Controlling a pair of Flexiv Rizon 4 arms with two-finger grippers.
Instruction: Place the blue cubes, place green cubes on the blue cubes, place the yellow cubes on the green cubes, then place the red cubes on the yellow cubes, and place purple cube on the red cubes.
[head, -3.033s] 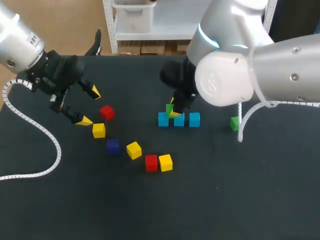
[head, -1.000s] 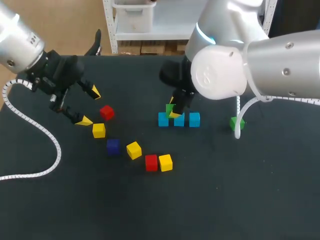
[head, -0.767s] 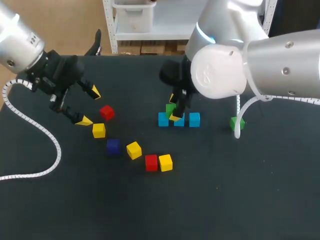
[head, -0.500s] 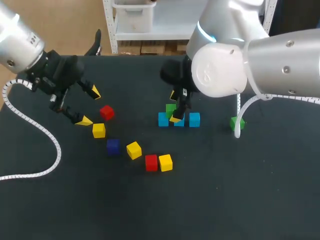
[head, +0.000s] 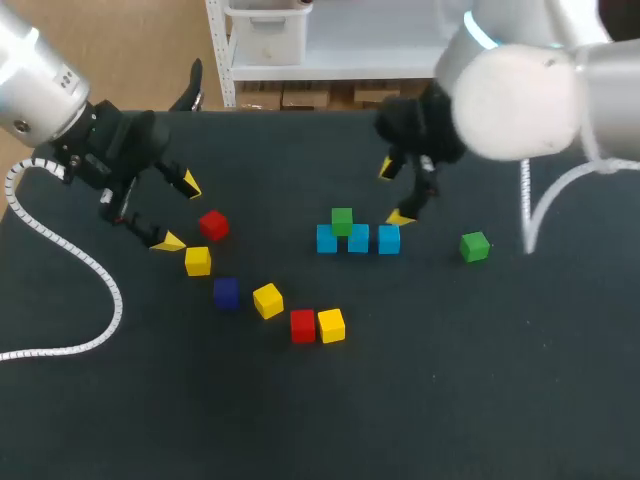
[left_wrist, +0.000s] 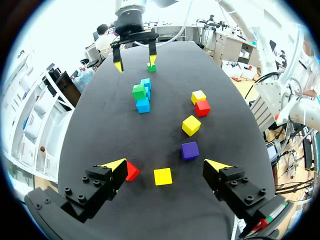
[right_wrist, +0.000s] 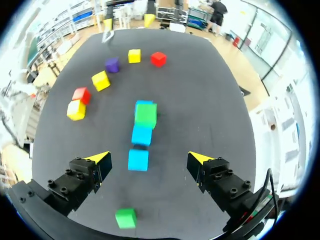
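Note:
Three blue cubes (head: 358, 239) stand in a row mid-table. A green cube (head: 342, 221) rests on top, over the left and middle ones. A second green cube (head: 475, 246) lies alone to the right. My right gripper (head: 394, 192) hangs open and empty above the row's right end; its wrist view looks down on the blue cubes (right_wrist: 138, 160) and the stacked green cube (right_wrist: 146, 115) ahead of the gripper (right_wrist: 150, 158). My left gripper (head: 179, 212) stands open at the left, a red cube (head: 213, 224) just beside it, close to one fingertip (left_wrist: 116, 165) in its wrist view.
Loose cubes lie left of centre: a yellow cube (head: 198, 261), a purple cube (head: 226, 292), another yellow cube (head: 267, 300), then a red cube (head: 302, 325) touching a yellow cube (head: 331, 325). A white cable (head: 60, 260) trails along the table's left side.
My right gripper has opened, let go of the green cube on the blue row, and drawn up and away to the right. The left arm has kept still.

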